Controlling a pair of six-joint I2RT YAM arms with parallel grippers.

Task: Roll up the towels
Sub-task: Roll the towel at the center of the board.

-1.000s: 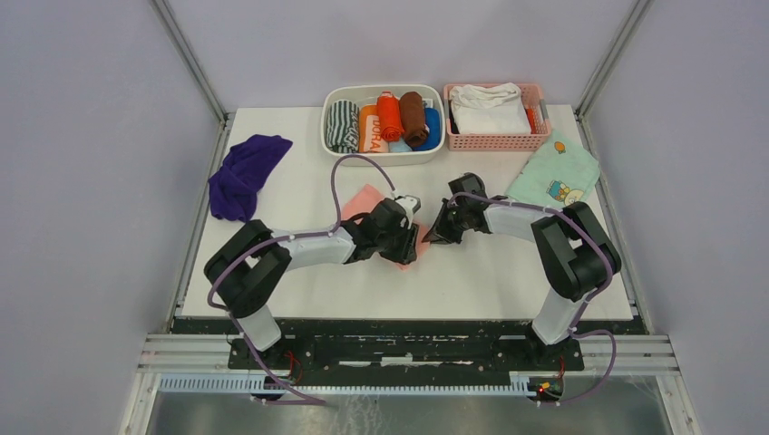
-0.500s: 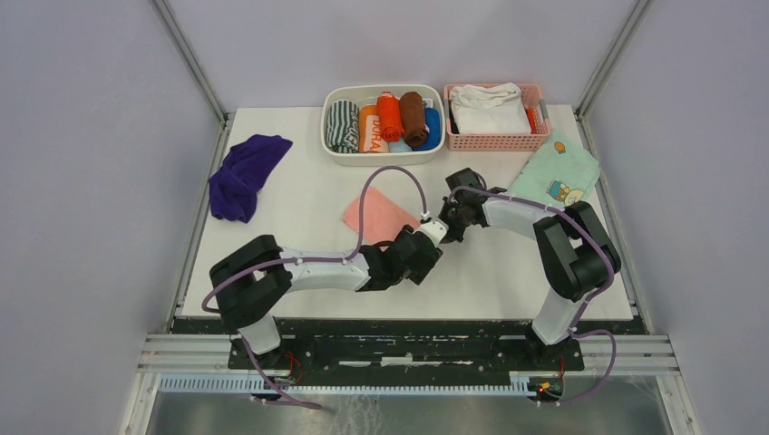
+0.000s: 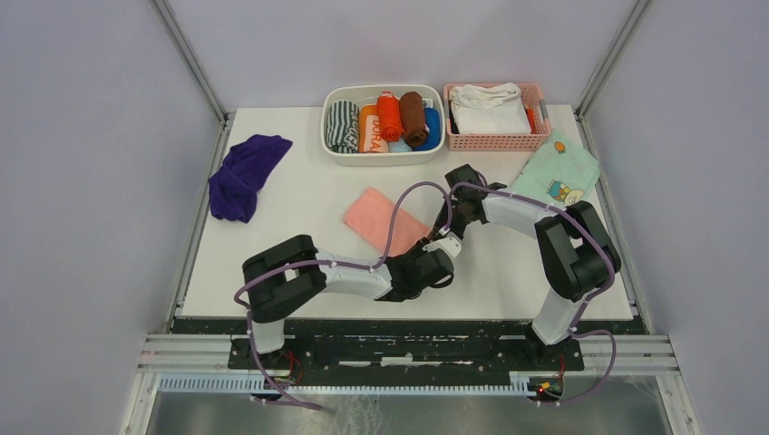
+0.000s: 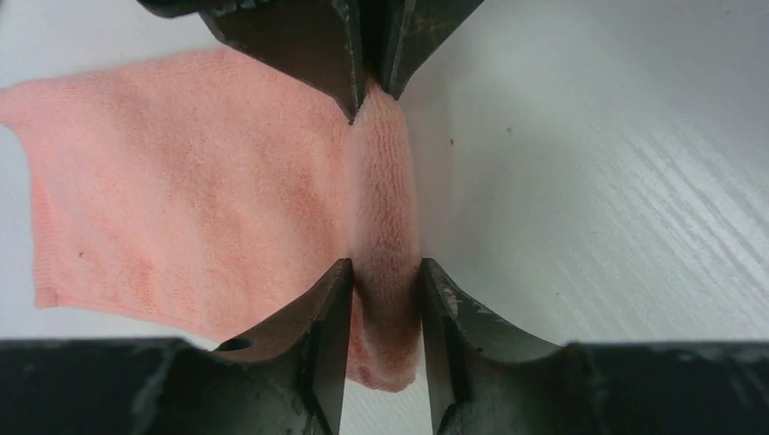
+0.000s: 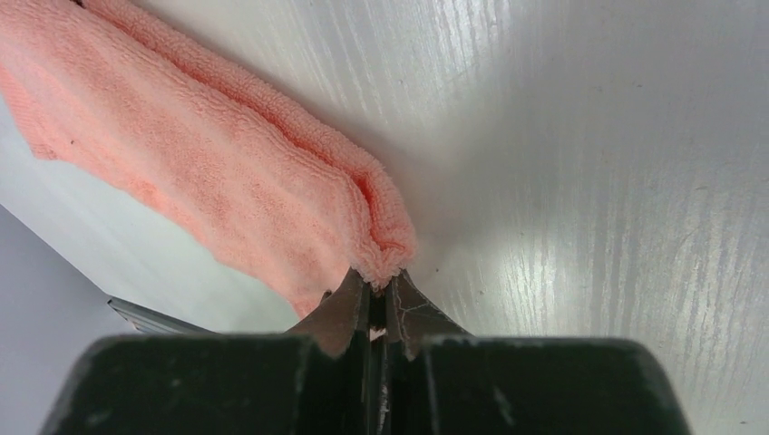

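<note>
The salmon-pink towel (image 3: 383, 218) lies folded flat at the table's middle. Its right edge is bunched into a ridge. My left gripper (image 3: 445, 247) is closing on the near end of that ridge; in the left wrist view the fold (image 4: 385, 227) sits between my fingers (image 4: 322, 344). My right gripper (image 3: 445, 224) is shut on the far corner of the same edge, and the towel (image 5: 236, 172) runs away from its tips (image 5: 379, 281). The right gripper's fingers (image 4: 313, 41) show at the top of the left wrist view. The purple towel (image 3: 243, 174) lies crumpled at the far left.
A white bin (image 3: 332, 149) of rolled cloths and a pink basket (image 3: 494, 142) holding a white folded cloth stand at the back. A mint-green cartoon-print cloth (image 3: 555, 177) lies at the right. The left arm stretches along the near edge.
My left arm has swung right and toward the near edge, uncovering the pink towel. The right gripper has risen slightly and stays on the towel's edge.
</note>
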